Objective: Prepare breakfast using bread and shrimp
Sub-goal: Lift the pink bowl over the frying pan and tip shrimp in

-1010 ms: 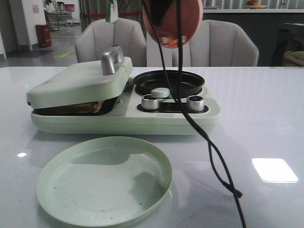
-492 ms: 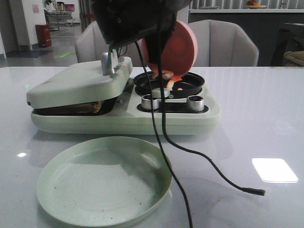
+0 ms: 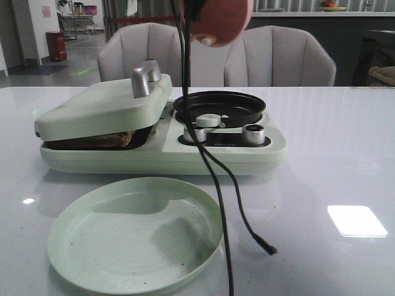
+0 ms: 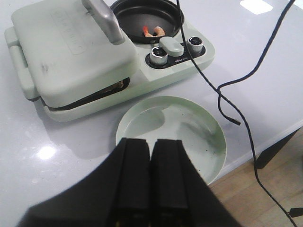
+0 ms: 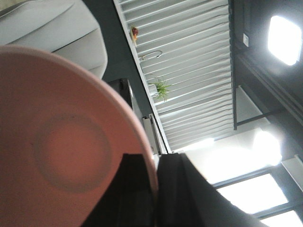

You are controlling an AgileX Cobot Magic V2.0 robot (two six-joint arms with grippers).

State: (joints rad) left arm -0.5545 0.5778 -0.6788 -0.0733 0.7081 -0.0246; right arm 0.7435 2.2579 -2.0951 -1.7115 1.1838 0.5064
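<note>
On the left half of the tabletop [image 3: 345, 142] the pale green breakfast maker [image 3: 154, 154] has its grill lid [image 3: 105, 108] lowered, and a strip of browned bread [image 3: 114, 139] shows in the gap under the lid, so the bread is in the press. Near the front edge, the empty green plate [image 3: 136, 231] sits just in front of the appliance. The left gripper [image 4: 150, 177] hovers above that plate with its jaws drawn together and nothing between them. Moving right, the small black pan [image 3: 220, 106] at the far right of the appliance now holds some of the shrimp [image 4: 153, 31], seen as a curled orange piece in the left wrist view. A second ago the shrimp was still clinging to the tilted pink plate [image 3: 216, 21]; half a second ago that plate was dipped to the pan's rim; now it is lifted up and away, above the pan. The right gripper [image 5: 154, 189] has its jaws clamped on the pink plate's rim. A loose black cable [image 3: 216, 172] dangles in front of the appliance. By my judgement the shrimp transfer is only partly done, and cooking plus serving onto the green plate remains.
</note>
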